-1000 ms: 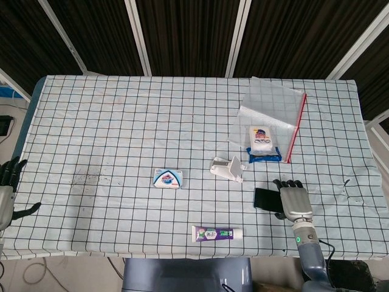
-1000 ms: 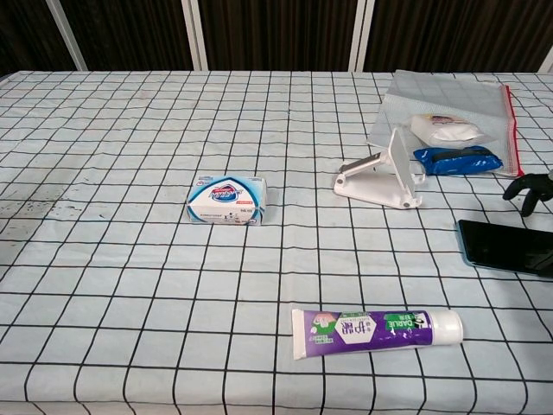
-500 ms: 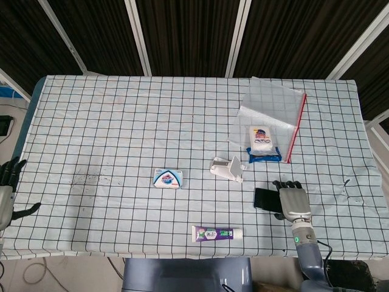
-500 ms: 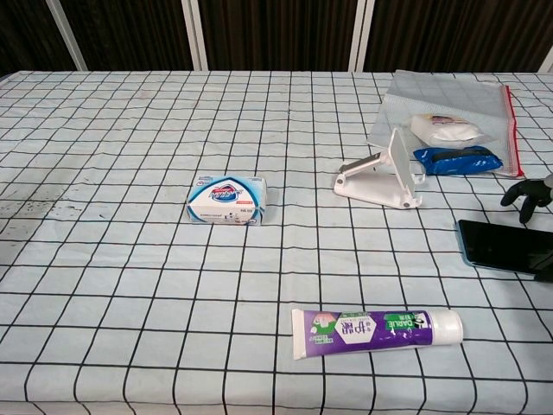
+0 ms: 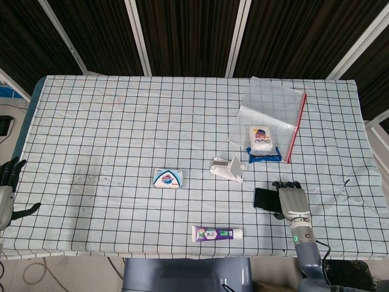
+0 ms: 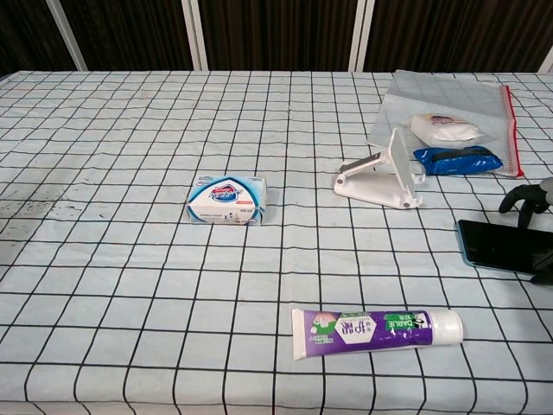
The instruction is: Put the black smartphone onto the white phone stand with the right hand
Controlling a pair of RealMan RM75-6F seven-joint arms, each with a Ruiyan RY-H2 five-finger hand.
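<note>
Phone: where the checked cloth nears the bench's front right, the phone (image 5: 265, 199) lies flat and dark, its right part under the right hand.
Right hand: the right hand (image 5: 293, 201) lies palm-down over the phone's right end, fingers (image 5: 288, 184) reaching away from the robot past the phone's far edge; in the chest view only dark fingertips (image 6: 523, 198) show at the frame's right border beside the phone (image 6: 503, 245). Whether the fingers are clamped on the phone or merely resting on it cannot be told.
Stand: the white stand (image 5: 228, 168) sits just beyond and to the left of the phone, apart from it, its back plate tilted up (image 6: 390, 170).
Bag: a clear zip bag (image 5: 272, 118) with a red edge lies past the stand, with a white pack and a blue pack (image 5: 263, 154) lying on its near edge.
Toothpaste: a purple tube (image 5: 216, 233) lies near the front edge, left of the phone, cap toward the right.
Soap: a blue and white soap box (image 5: 168, 178) rests left of the stand, well apart.
Left hand: the left hand (image 5: 7, 190) hangs off the bench's left edge, fingers apart, holding nothing.
Bench: the bench (image 5: 121, 121) carries a black-on-white grid cloth.
</note>
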